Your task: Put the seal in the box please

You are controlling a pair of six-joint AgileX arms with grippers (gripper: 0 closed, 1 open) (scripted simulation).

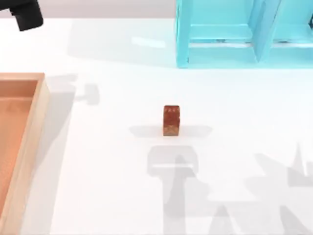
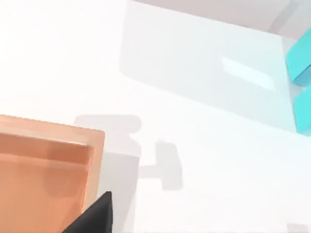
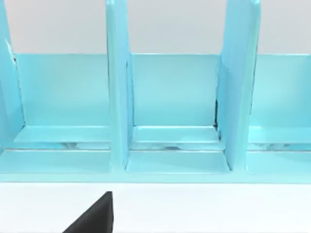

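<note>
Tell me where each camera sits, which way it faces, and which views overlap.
Top view: above the table, looking down on the seal, box, turquoise shelf; left arm at the far-left corner.
Left wrist view: on the left arm, facing the box corner and bare table; one dark finger shows.
Right wrist view: on the right arm, facing the shelf; one dark finger shows.
Shared: every view shows the shelf; top and left wrist share the box.

The seal (image 1: 171, 120) is reddish-brown with a lighter tan end toward six o'clock and faint pale dots. The box (image 1: 34, 132) has an orange-brown floor and pale light-wood rim walls. The shelf (image 1: 220, 54) at one o'clock is turquoise blue. The desk (image 1: 122, 186) is plain white with soft grey shadows.
</note>
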